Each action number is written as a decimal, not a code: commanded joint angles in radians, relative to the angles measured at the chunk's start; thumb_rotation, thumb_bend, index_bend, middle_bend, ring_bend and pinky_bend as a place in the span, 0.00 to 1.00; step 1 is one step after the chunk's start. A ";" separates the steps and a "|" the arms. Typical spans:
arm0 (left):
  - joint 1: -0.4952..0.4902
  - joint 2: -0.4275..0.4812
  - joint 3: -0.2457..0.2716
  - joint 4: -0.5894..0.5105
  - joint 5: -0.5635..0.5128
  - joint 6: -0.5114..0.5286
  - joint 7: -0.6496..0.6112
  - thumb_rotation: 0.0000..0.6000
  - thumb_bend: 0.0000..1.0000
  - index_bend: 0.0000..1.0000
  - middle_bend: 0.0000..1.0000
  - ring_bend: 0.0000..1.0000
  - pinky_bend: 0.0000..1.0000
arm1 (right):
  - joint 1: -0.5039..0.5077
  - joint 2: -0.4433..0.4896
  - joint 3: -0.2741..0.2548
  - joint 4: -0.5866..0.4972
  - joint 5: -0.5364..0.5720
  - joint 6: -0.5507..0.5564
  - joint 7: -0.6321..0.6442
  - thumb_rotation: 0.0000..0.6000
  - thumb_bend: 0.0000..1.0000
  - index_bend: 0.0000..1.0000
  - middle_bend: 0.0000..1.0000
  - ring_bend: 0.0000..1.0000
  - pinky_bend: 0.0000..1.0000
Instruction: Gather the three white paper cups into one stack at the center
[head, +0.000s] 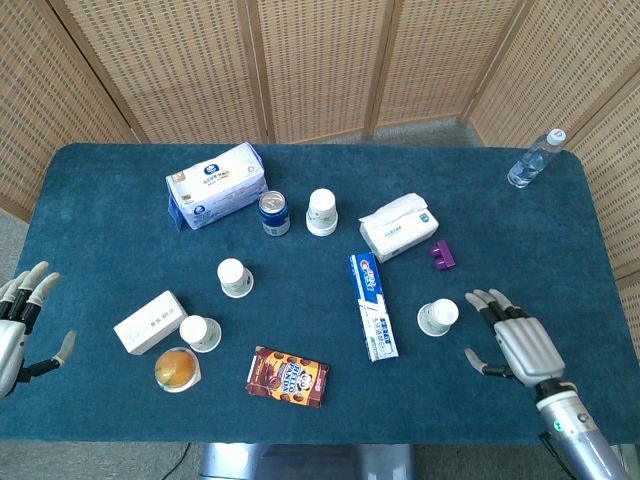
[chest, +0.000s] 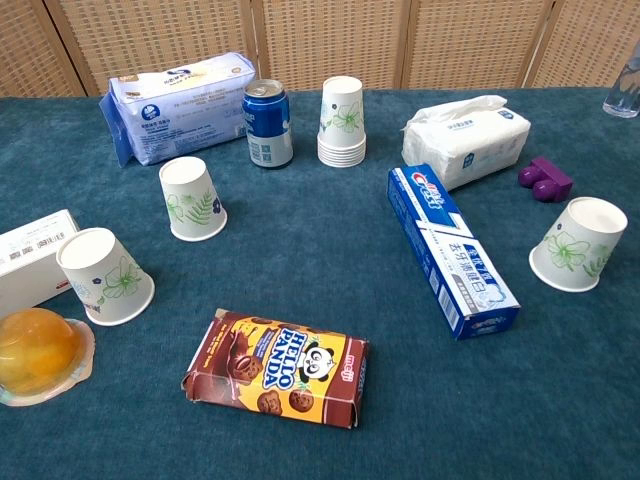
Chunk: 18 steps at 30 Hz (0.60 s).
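three upturned white paper cups, leaf prints: one (chest: 193, 198) at table centre's 9 o'clock, one (chest: 104, 277) at 8, one (chest: 580, 243) at 4. right hand (head: 520, 343) splayed, empty, beside it; left hand (head: 18, 325) splayed, empty. glossy "hello panda" box (chest: 277, 368) at 6.

I look down on a rectangular table covered in dark teal carpet-like cloth (head: 320, 410) with rounded corners. Beyond its far edge stands a folding screen of woven tan rattan panels in pale wooden frames (head: 320, 60). Grey floor (head: 420, 130) shows below the screen. Lighting is even and diffuse.
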 joint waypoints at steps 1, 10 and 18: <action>0.003 0.003 0.002 -0.004 0.001 0.002 -0.001 0.59 0.46 0.01 0.03 0.02 0.11 | 0.021 -0.014 0.013 0.007 0.014 -0.019 -0.001 0.66 0.42 0.00 0.00 0.00 0.26; 0.008 0.012 0.002 -0.014 0.004 0.010 -0.002 0.60 0.47 0.01 0.03 0.01 0.11 | 0.081 -0.044 0.024 0.039 0.062 -0.095 0.004 0.68 0.41 0.00 0.00 0.00 0.27; 0.006 0.014 0.000 -0.017 -0.004 0.004 0.000 0.60 0.47 0.01 0.04 0.01 0.11 | 0.119 -0.075 0.025 0.055 0.085 -0.132 -0.006 0.68 0.41 0.00 0.00 0.00 0.27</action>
